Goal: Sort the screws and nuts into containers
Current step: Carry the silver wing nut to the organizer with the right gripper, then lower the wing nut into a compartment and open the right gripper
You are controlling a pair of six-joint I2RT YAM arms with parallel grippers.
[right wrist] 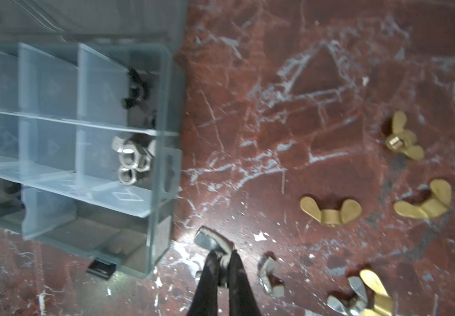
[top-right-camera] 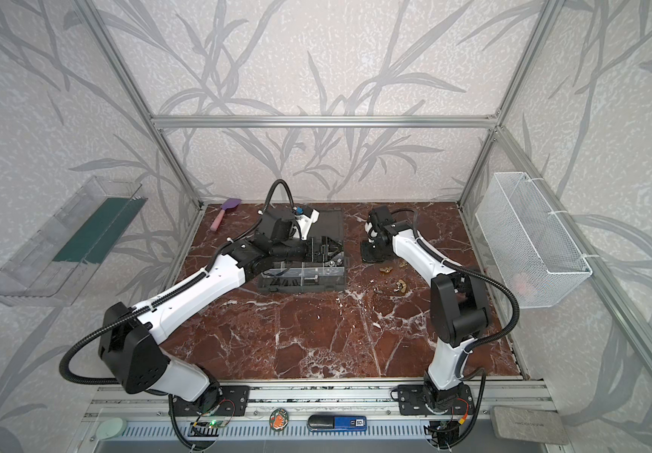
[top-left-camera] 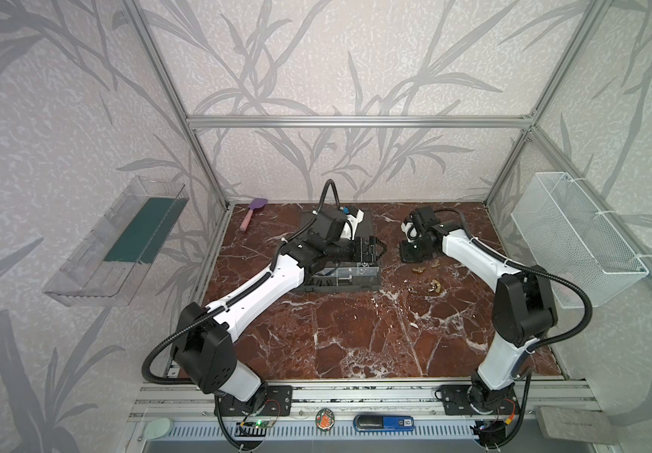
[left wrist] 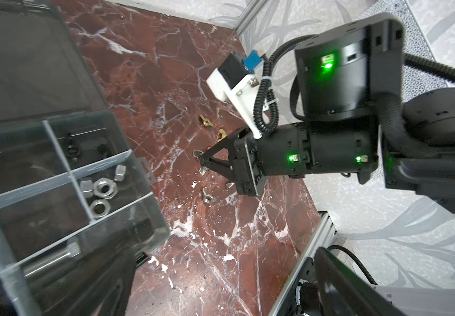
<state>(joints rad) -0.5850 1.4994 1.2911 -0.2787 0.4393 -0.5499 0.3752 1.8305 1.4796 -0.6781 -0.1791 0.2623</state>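
A silver wing nut [right wrist: 212, 240] sits clamped between the black fingertips of the right gripper [right wrist: 224, 258], jaws closed on its middle, just off the end wall of the dark grey organizer case [right wrist: 163, 224]; it is clear of the marble tabletop [right wrist: 275, 95]. A second silver wing nut [right wrist: 271, 276] lies just beside it on the marble. Farther out lie the brass wing nuts [right wrist: 330, 210], three apart from one another and one more touching a silver one. Inside the case, silver hex nuts [right wrist: 132, 158] are heaped in the end compartment of the middle row, and black nuts [right wrist: 136, 90] sit in the end compartment next to it (clear dividers between them). In both top views the left gripper [top-right-camera: 336, 251] hangs over the case's right end with its jaws spread wide, holding nothing. A purple spatula [top-left-camera: 254, 213] lies at the far left of the tabletop, well apart from everything. A white wire-mesh basket [top-left-camera: 575, 235] hangs on the right wall and a clear tray with a green base [top-left-camera: 120, 239] on the left.
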